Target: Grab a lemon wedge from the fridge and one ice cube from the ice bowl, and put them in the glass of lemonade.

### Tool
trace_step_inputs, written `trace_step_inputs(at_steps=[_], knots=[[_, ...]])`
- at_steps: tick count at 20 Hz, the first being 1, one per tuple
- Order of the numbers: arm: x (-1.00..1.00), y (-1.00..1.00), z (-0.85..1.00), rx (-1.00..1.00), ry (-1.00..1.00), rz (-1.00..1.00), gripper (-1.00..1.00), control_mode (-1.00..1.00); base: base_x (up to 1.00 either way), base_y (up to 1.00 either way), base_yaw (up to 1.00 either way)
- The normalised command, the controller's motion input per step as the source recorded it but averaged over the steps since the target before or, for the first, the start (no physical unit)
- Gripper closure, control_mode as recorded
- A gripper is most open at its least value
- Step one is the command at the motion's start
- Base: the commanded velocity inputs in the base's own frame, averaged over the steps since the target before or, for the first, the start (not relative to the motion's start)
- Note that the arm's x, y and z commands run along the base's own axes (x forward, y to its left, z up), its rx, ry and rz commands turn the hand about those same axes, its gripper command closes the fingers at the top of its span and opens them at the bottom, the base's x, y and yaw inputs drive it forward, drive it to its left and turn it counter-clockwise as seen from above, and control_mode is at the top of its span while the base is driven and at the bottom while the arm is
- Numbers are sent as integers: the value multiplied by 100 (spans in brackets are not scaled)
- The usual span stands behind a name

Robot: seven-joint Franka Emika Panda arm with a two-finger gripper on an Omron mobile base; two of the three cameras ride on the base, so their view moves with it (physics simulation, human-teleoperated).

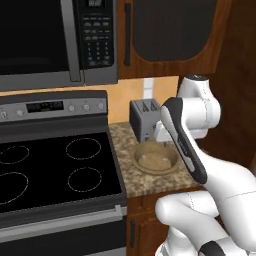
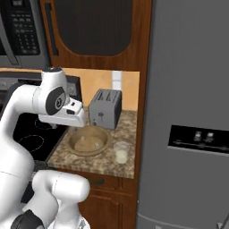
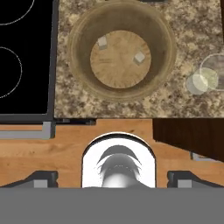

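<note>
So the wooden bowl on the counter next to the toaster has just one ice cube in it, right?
Not quite: the ice bowl holds two ice cubes, one right of centre and another towards the left, as the hand view shows. It does sit on the counter beside the toaster.

The white arm (image 1: 210, 185) rises from the base, bends at a dark elbow joint and reaches forward. Its upper link slopes up to the wrist (image 2: 56, 96), which is turned so that the hand points straight down. The gripper (image 3: 112, 179) hangs under the wrist with its jaws spread wide apart. The two dark fingertips (image 3: 41, 178) stand far from each other, and nothing is between them.
</note>
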Motion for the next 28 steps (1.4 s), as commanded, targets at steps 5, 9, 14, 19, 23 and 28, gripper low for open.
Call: trace_step_inputs(at_steps=[5,9,14,19,23,28], knots=[[33,1,-57,0,19,0,-100,-100,20,-2,0],[28,0,-100,2,30,0,-100,-100,0,0,0],[46,0,-62,0,20,5,-100,-100,0,0,0],[74,-13,-57,1,7,11,-100,-100,0,0,0],[52,-1,-60,0,-1,13,-100,-100,0,0,0],[34,0,-37,0,0,12,-100,-100,0,0,0]])
